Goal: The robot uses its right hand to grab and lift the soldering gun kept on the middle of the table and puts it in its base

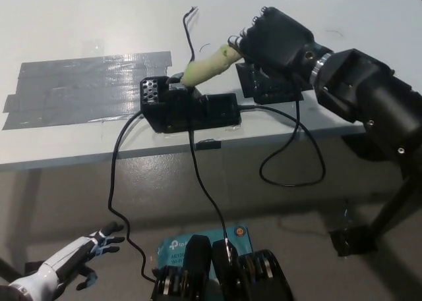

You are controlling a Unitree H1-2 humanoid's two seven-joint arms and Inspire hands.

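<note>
White worktop (79, 24) carried broad strips of grey tape (86, 90). At its front edge sat the black base (191, 110), cables trailing off. Above it the black right robot hand (273, 41) gripped the soldering gun (208, 65), tip hidden at the base. The white left robot hand (79, 258) hung low, fingers spread.

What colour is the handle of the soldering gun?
Pale yellow-green, on the soldering gun held in the black right hand; the head view shows it.
</note>
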